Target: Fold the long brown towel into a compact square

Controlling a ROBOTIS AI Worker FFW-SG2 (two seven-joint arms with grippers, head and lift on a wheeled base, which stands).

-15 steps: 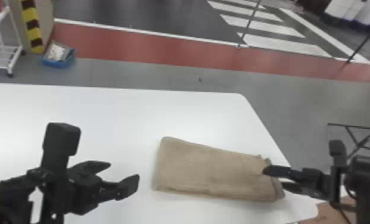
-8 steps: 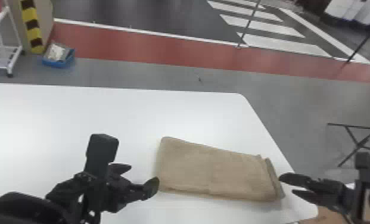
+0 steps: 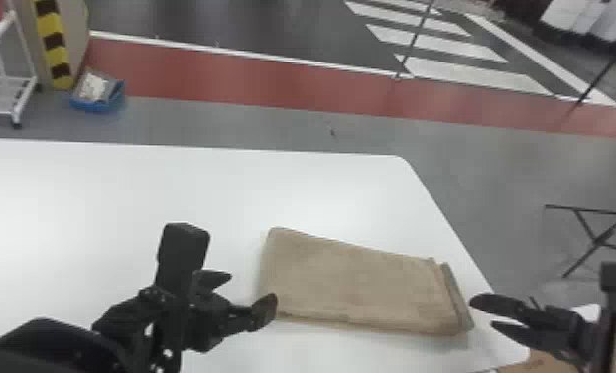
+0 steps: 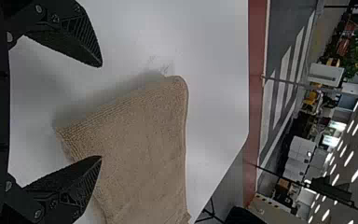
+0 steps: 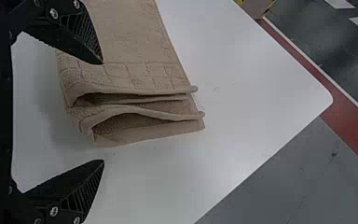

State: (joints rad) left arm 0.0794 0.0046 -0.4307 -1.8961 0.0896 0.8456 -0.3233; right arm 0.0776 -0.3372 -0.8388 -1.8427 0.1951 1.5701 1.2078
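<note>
The brown towel (image 3: 356,282) lies folded into a flat oblong on the white table, near its right end. My left gripper (image 3: 244,292) stands open just off the towel's left end, holding nothing. In the left wrist view the left gripper (image 4: 101,112) has its fingers spread, one over a corner of the towel (image 4: 144,140). Beyond the towel's right end is my right gripper (image 3: 485,315), also open and clear of the cloth. In the right wrist view the right gripper (image 5: 103,112) is spread wide at the layered end of the towel (image 5: 126,70), where several loose edges gape.
The white table (image 3: 123,188) ends just right of the towel, its right edge (image 3: 450,218) slanting toward my right gripper. On the floor stand a white rack (image 3: 4,79), a blue bin (image 3: 98,99) and a black folding stand (image 3: 599,233).
My left gripper has moved right, up to the towel's left end. The right gripper has drawn back to the right from the towel's right end. The towel lies as before.
</note>
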